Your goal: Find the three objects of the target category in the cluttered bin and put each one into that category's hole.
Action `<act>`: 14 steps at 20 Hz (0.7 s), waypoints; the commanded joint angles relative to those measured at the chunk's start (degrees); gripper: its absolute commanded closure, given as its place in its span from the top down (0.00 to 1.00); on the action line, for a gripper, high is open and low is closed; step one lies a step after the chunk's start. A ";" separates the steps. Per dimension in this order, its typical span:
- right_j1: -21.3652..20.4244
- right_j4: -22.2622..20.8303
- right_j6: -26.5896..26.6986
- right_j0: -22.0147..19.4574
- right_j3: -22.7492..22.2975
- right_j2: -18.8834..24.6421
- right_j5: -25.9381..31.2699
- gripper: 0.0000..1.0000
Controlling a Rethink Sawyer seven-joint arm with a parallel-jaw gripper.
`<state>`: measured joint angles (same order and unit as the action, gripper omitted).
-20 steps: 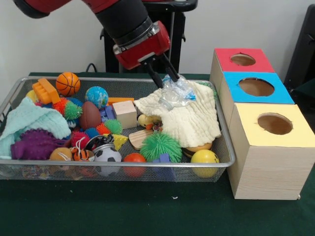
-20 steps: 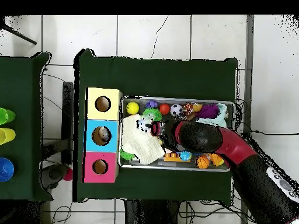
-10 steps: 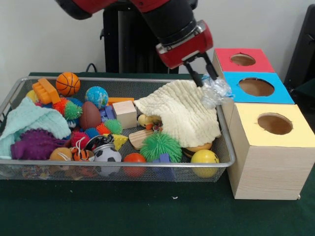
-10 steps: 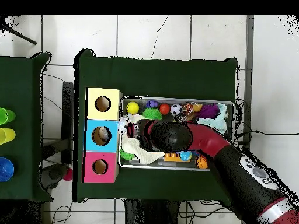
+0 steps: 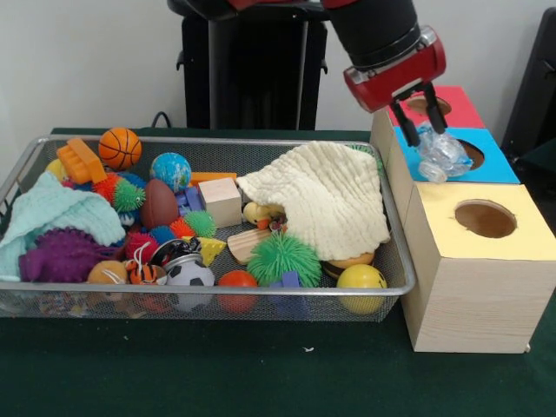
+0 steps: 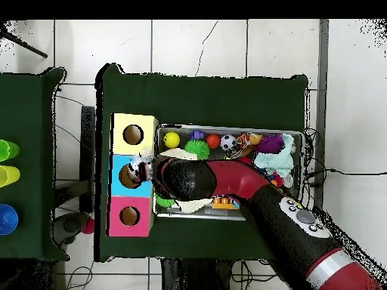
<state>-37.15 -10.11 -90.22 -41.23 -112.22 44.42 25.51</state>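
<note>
My gripper (image 5: 427, 137) is shut on a crumpled shiny silvery lump (image 5: 441, 155) and holds it just above the blue-topped box (image 5: 504, 172), at the near-left rim of its round hole (image 5: 474, 155). In the overhead view the gripper (image 6: 143, 171) and the lump (image 6: 139, 165) sit at the edge of the blue box's hole (image 6: 128, 177). The silver wire-mesh bin (image 5: 217, 291) lies left of the boxes, full of toys. A small silvery round tin (image 5: 179, 253) shows among the balls near the bin's front.
A red-topped box (image 5: 452, 111) stands behind the blue one and a yellow-topped box (image 5: 521, 236) in front. A cream knitted cloth (image 5: 330, 200) covers the bin's right part. Spiky balls, wooden blocks and a teal cloth (image 5: 52, 213) fill the rest.
The gripper has carried the shiny lump from the cream cloth in the bin, rightwards over the bin's rim, to above the blue box's hole.
</note>
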 commanded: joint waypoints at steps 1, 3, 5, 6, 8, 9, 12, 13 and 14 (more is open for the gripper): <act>-1.47 3.19 -12.59 1.62 -1.14 -5.06 -1.87 0.00; -1.59 3.32 -11.61 1.27 -1.28 -4.99 -1.74 0.00; -1.58 3.20 -10.89 0.86 -1.50 -4.85 -1.96 0.00; -1.55 3.15 -10.71 0.57 -1.76 -4.76 -2.18 0.00; -1.55 2.16 -9.07 0.49 -1.52 -5.09 -0.85 0.00; -1.73 1.46 -8.07 0.57 -1.23 -5.36 0.07 0.00; -1.71 0.79 -6.87 0.12 -1.17 -5.33 0.55 0.00; -1.63 0.78 -6.81 -0.05 -1.23 -5.27 0.38 0.00; -1.62 0.61 -6.63 -0.18 -1.32 -5.26 0.26 0.00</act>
<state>-38.16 -9.56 -90.22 -39.98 -112.24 43.18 25.44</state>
